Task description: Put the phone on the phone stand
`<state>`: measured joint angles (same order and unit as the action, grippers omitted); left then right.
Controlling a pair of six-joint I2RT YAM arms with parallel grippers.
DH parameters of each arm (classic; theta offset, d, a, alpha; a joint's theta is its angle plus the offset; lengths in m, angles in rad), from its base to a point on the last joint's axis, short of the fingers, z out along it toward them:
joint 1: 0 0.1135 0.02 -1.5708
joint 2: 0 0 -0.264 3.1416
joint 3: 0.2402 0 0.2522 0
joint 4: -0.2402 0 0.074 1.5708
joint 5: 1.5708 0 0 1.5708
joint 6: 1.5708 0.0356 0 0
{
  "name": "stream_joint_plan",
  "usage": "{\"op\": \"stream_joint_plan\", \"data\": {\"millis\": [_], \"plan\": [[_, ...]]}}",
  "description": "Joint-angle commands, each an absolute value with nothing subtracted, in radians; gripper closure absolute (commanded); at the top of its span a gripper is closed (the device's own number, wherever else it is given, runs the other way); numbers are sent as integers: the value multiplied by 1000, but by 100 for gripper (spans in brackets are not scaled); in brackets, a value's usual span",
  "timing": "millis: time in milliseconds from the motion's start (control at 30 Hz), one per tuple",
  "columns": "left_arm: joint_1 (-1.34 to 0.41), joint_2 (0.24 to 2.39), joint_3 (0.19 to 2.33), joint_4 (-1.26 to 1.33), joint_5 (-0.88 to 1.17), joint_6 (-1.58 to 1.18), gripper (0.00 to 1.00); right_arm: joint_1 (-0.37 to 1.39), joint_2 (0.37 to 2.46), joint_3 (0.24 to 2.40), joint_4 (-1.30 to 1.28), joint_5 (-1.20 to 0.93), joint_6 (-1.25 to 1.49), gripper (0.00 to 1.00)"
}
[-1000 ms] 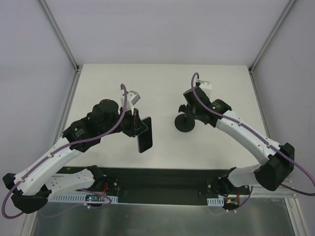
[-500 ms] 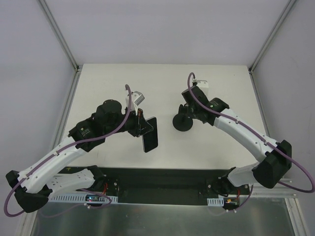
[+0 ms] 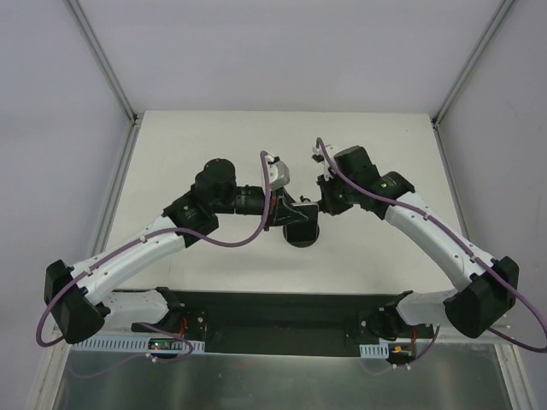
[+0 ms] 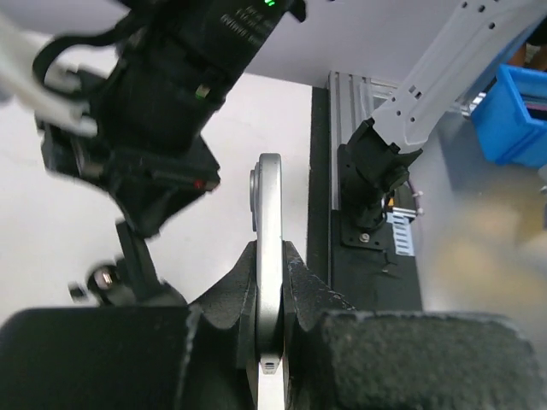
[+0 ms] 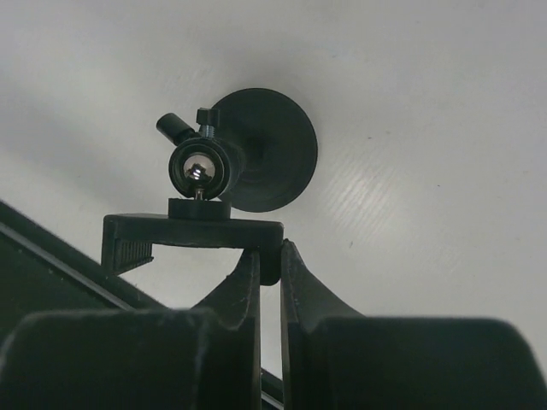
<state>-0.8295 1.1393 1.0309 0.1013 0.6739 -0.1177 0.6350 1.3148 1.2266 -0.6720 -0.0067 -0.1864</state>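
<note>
Nearest you, your left arm is reaching in from the near left edge of the table (image 3: 214,145) toward its middle, and your right arm is coming in from the near right to meet it. Your left gripper (image 4: 269,254) is clamping the phone (image 4: 269,192) by its two flat faces, jaws pressed tight on either side, so in the left wrist view you are looking along its thin silver edge. The phone is hanging clear of the table, just beside the phone stand (image 5: 272,154), and from above it is overlapping the stand's round base. Your right gripper (image 5: 269,260) is pinching the bracket (image 5: 192,232) on top of the stand, jaws nearly together with only the bracket's end between them. The stand is sitting on its disc base on the white surface, with a ball joint showing under the bracket. You cannot tell from these views whether the phone is touching the bracket. Beyond both grippers the table is running on to the grey back wall (image 3: 282,51)
</note>
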Motion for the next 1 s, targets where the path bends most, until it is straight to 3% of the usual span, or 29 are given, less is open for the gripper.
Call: {"op": "stream_joint_plan", "data": {"millis": [0, 333, 967], "plan": [[-815, 1239, 1100, 325, 880, 97, 100, 614, 1322, 1288, -684, -346, -298, 99], [-762, 1552, 1335, 330, 1204, 68, 100, 580, 1347, 1315, -703, -429, -295, 99], [-692, 1628, 1299, 334, 1292, 89, 100, 560, 1333, 1305, -693, -492, -333, 100]]}}
